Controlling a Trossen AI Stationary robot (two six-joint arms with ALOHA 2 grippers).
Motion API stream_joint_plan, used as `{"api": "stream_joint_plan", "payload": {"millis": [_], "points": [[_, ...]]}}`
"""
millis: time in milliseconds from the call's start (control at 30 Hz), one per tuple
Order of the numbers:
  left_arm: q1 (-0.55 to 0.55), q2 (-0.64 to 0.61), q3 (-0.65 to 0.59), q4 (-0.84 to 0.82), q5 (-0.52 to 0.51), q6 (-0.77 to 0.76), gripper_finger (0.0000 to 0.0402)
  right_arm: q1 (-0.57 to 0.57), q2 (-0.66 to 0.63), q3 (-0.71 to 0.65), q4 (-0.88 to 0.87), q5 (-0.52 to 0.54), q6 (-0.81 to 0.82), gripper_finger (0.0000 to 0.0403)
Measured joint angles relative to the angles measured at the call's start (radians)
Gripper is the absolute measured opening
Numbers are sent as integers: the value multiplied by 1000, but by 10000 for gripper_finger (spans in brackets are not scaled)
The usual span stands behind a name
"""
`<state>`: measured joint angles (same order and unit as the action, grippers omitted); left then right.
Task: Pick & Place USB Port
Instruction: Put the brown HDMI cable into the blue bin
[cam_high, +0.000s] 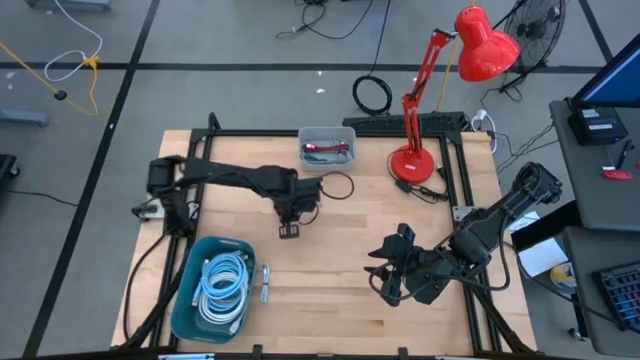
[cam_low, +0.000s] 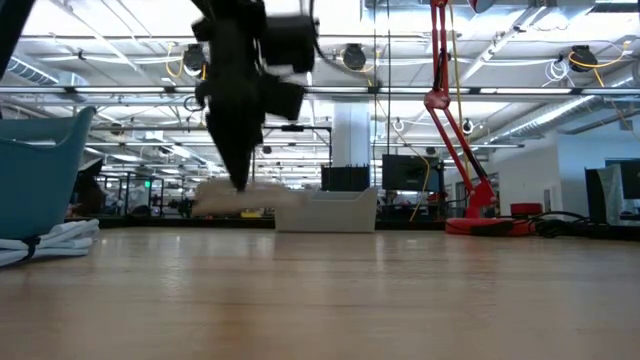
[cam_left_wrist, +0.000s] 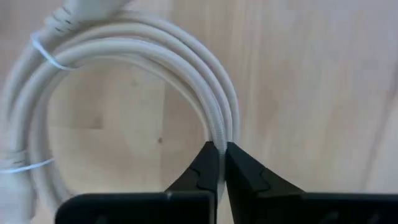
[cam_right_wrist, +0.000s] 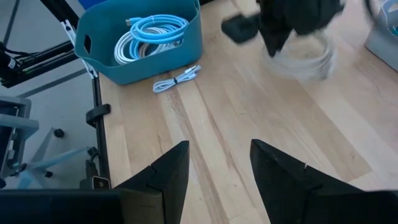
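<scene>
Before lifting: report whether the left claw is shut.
Shut. Left claw tips pinch the coiled white cable.

A robotics lab or test area inside a large open industrial hall. A light wooden table (cam_high: 330, 270) sits in a black metal frame (cam_high: 460, 170) on a grey floor marked with dark tape lines. Two dark robot arms are mounted at the table's sides. A red desk lamp (cam_high: 440, 90) stands on the table's far edge. Loose cables (cam_high: 373, 95) lie coiled on the floor, with a floor fan (cam_high: 530, 30) beyond them. To one side, a grey desk (cam_high: 600, 150) carries a monitor (cam_high: 612, 80) and a keyboard (cam_high: 625, 295). The table-level view shows exposed ceiling beams (cam_low: 500, 92), pipes and strip lights, with distant workstations and screens.
</scene>
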<state>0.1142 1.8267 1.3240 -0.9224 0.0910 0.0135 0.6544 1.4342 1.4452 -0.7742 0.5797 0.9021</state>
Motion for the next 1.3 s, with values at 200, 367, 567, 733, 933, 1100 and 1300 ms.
{"api": "stream_joint_plan", "payload": {"millis": [200,367,567,733,933,1100,1300], "points": [[-25,-162,55,-75,-2,-109,9,-13,0,0,-12,0,-8,162],[-67,-286,94,-77,49,-311,9,-41,-4,0,-15,0,-13,162],[-194,-410,109,-72,31,-606,9,-87,-43,0,-16,0,-91,162],[-351,-446,109,-80,-53,-887,9,-126,-107,0,-16,-1,-186,162],[-567,-444,108,-129,-206,-1254,9,-151,-172,0,-13,1,-269,162],[-763,-435,107,-222,-361,-1581,9,-155,-181,0,-9,22,-337,162],[-935,-408,108,-285,-440,-1891,9,-183,-181,0,0,21,-350,162]]}}
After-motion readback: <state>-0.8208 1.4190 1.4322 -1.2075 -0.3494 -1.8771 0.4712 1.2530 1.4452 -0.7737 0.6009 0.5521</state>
